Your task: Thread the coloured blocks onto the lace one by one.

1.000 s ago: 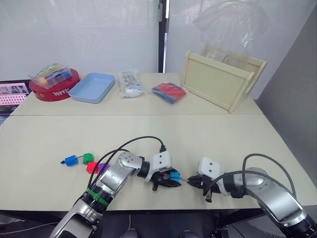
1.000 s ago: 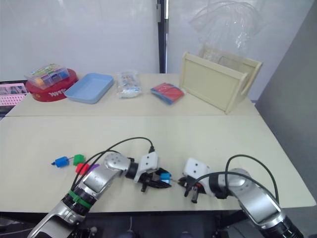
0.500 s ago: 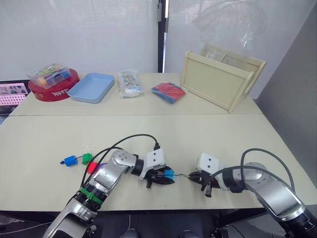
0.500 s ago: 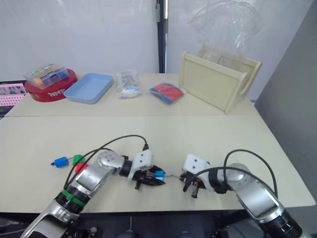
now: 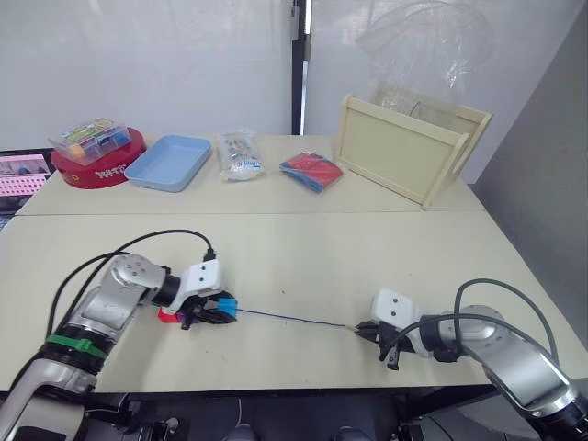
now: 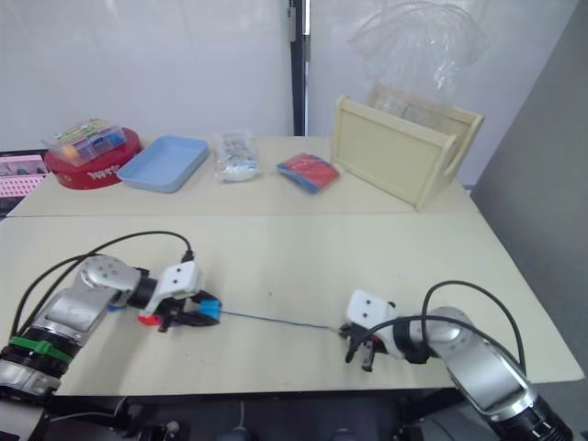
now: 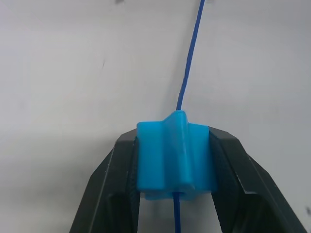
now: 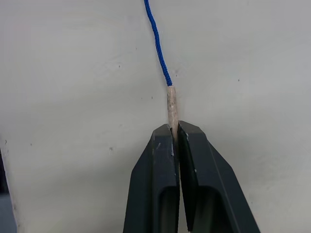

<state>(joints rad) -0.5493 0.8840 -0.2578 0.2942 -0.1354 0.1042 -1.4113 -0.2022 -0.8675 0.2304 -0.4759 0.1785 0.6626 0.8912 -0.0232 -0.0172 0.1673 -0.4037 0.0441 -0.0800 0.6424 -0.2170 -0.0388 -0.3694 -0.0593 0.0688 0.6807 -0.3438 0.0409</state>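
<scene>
Two grippers busy, my left gripper clamped on the cyan block, lace running through it, my right gripper pinched shut on the lace's pale tip, cord stretched across the table.

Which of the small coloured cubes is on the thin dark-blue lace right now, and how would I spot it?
On the near cream table, look to the left gripper at the front left. The cyan cube is clamped between its black fingers, with the dark-blue lace running out of it towards the right gripper. The red cube beside it is not held.
</scene>
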